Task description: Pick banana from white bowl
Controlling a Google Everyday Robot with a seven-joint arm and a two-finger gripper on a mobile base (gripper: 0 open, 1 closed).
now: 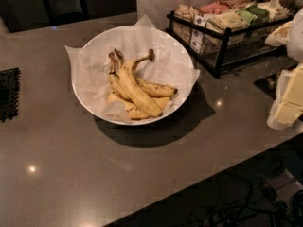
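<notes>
Well short of its target, the robot's gripper (287, 100) hangs at the right edge of the desk (66, 174); it is open. A clean pick likely calls for descending from above onto the mid-body of the banana (136, 90), clear of the crinkled paper (90, 70). Thick, yellow and fairly clean-skinned, the banana lies atop smaller speckled ones in the white bowl (156, 121) near the far edge, with its dark stem end raised.

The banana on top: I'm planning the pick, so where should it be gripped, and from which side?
Probably mid-body, from above, across its width: the banana lies topmost and diagonal in the white bowl, its thick middle exposed. The gripper is at the right edge, away from it.
</notes>
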